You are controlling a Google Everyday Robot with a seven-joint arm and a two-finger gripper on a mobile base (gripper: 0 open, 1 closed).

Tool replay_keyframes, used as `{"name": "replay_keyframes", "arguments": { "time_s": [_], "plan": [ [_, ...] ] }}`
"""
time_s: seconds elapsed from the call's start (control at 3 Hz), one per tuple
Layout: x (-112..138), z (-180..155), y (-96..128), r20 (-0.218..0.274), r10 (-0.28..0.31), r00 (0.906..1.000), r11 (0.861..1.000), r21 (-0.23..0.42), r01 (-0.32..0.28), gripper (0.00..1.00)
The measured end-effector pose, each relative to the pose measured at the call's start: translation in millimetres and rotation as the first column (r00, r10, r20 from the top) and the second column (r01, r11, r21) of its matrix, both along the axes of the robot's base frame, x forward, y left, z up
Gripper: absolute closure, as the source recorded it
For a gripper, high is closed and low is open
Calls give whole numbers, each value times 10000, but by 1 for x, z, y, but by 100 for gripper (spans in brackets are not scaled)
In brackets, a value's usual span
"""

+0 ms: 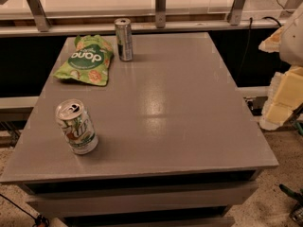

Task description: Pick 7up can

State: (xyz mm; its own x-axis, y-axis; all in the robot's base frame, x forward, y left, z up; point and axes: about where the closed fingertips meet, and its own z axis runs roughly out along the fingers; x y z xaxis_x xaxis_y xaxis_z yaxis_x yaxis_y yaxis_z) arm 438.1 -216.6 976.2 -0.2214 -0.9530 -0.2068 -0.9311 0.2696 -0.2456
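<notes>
Item 1. Short white-and-green aluminium 7up can (77,126) with a silver top. It stands on the near left part of the table, close to the front edge, and nothing touches it. The "7up" logo with its red dot reads on the side facing the camera. Smaller print below it cannot be made out.

Item 2. Grey flat-topped rectangular table (189,117) with a glossy surface and a pale sheen near the middle. Below the top are layered grey fronts, and the lowest is cut off by the bottom edge.

Item 3. Green crinkled snack bag (85,60), lying flat at the far left of the table. It carries white lettering on a dark green oval, seen upside down and not reliably legible. Round pale shapes are printed around it.

Item 4. Tall slim can (124,39) of silver metal, upright just beside the bag's right corner, near the far edge. Its label is unreadable.

Item 5. Gripper (285,93): a pale, blocky form at the right edge, beyond the table's right side and well apart from the 7up can. It is partly cut off by the picture edge. It is open.

Item 6. Pale horizontal rail (94,29) behind the table, with grey metal brackets (161,6) rising from it. A black cable (249,37) hangs at the far right.

Item 7. Speckled floor (265,207), seen at the lower right.
</notes>
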Motion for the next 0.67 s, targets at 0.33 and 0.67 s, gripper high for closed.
{"name": "replay_keyframes", "arguments": {
  "time_s": [0.33, 0.67],
  "plan": [
    [0, 2, 1, 91, 10, 10000, 10000, 30, -10, 0],
    [8, -1, 25, 365, 692, 9969, 9935, 884, -722, 0]
  ]
}}
